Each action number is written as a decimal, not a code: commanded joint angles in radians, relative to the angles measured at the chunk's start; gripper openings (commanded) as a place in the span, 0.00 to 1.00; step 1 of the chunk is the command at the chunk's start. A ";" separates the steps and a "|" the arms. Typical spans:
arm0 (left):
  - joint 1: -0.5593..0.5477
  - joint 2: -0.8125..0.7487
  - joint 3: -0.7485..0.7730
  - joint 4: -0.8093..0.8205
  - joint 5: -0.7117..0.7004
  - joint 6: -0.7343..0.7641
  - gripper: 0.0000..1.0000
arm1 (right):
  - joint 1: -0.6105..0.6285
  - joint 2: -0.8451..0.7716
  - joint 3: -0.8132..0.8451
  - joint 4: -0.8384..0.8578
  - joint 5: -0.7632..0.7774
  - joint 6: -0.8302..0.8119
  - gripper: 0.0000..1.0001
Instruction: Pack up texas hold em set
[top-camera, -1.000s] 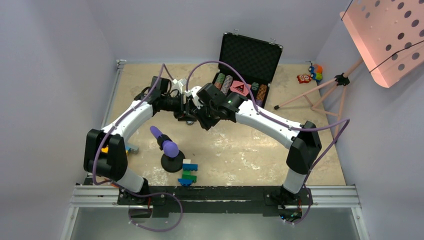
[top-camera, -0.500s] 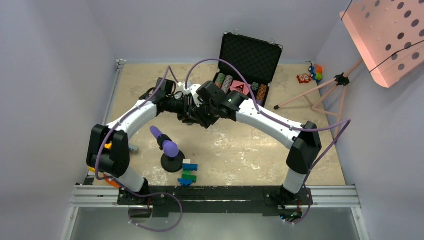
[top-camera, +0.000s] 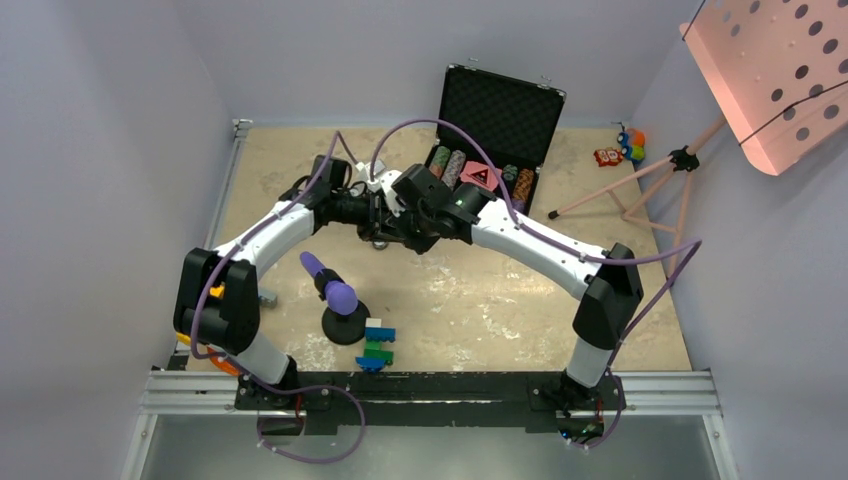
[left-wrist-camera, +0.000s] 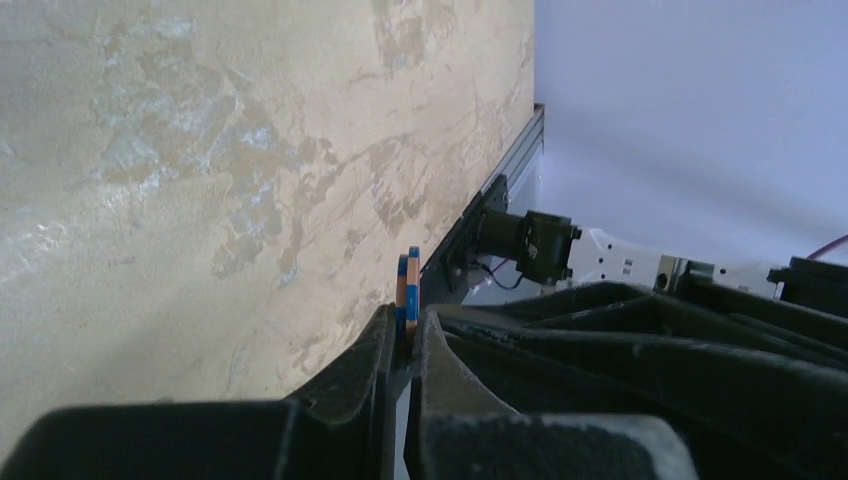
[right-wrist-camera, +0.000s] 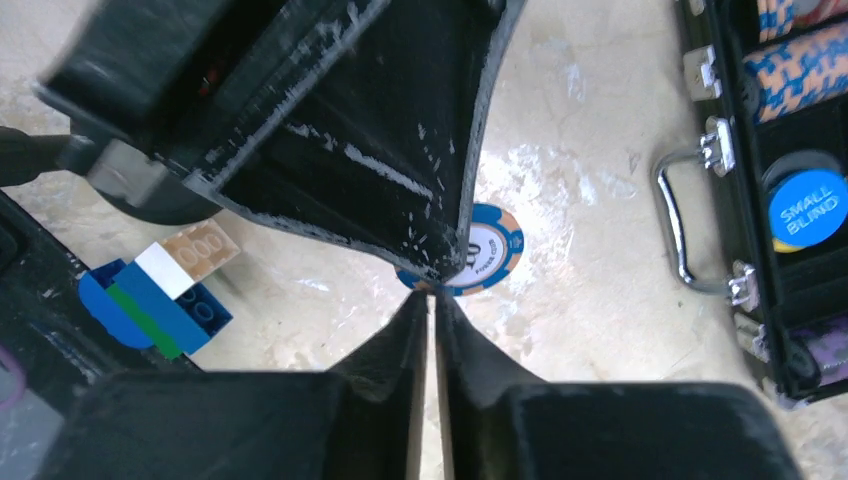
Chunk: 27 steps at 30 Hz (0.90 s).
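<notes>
The black case stands open at the back of the table, its tray holding rows of striped chips and a pink card. My two grippers meet in front of it, mid-table. The left gripper is shut on a blue-and-orange poker chip, seen edge-on between its fingers. In the right wrist view that chip shows its white face, half covered by a left finger. The right gripper is shut, its tips at the chip's lower edge. The case's handle and a blue round button lie to the right.
A toy-brick figure and a purple-tipped object on a black round base stand near the front. A pink perforated stand on a tripod leans in at the right, with small toys by the back right corner.
Both grippers have closed. The left arm has reached further right, and the left gripper now pinches the chip where the two grippers meet.
</notes>
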 joint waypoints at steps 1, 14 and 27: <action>-0.003 -0.006 -0.015 0.040 0.034 -0.017 0.00 | 0.004 -0.054 0.015 0.026 0.043 0.006 0.14; 0.002 -0.103 -0.008 0.117 -0.107 -0.060 0.00 | -0.009 -0.163 -0.068 0.063 0.112 0.037 0.68; -0.046 -0.077 0.072 0.089 -0.649 -0.247 0.00 | -0.256 -0.415 -0.307 0.178 0.153 0.154 0.68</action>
